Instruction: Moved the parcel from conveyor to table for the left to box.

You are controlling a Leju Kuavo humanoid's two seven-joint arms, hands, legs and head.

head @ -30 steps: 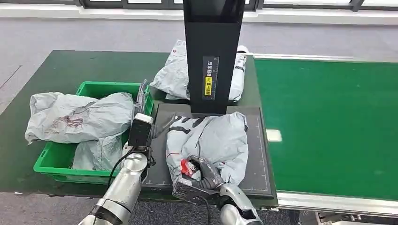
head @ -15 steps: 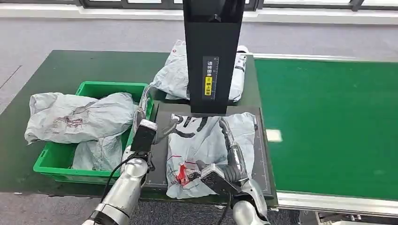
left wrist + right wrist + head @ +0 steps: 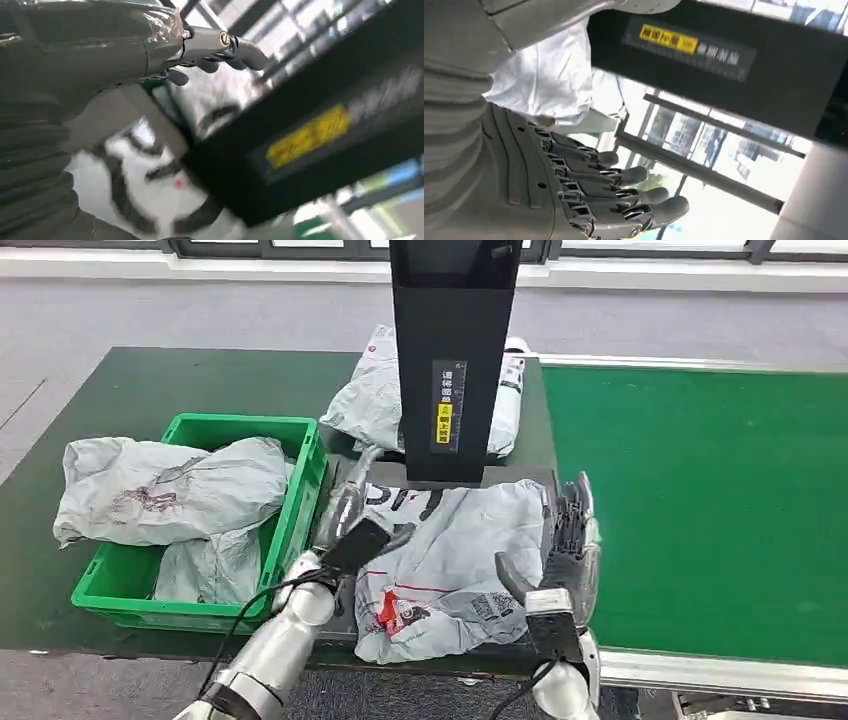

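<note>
A grey parcel (image 3: 450, 555) with black marks and a red-printed label lies spread flat on the black pad (image 3: 545, 640) below the black post. My right hand (image 3: 567, 540) stands open at the parcel's right edge, fingers straight and pointing away from me, holding nothing. My left hand (image 3: 348, 508) reaches along the parcel's left edge beside the green bin (image 3: 300, 510), fingers stretched out and empty. In the left wrist view the fingers (image 3: 215, 47) hang over the parcel (image 3: 150, 200). The right wrist view has the spread fingers (image 3: 614, 195) near the parcel (image 3: 549, 80).
The green bin holds grey parcels (image 3: 170, 490), one draped over its left rim. Another grey parcel (image 3: 375, 400) lies behind the black post (image 3: 455, 360), which bears a yellow label. The green conveyor (image 3: 700, 510) runs on the right. The dark green table (image 3: 150, 380) extends left.
My right hand has let go of the parcel and moved up to its right side with fingers spread. The parcel now lies flattened. My left hand has moved right and down to the parcel's left edge.
</note>
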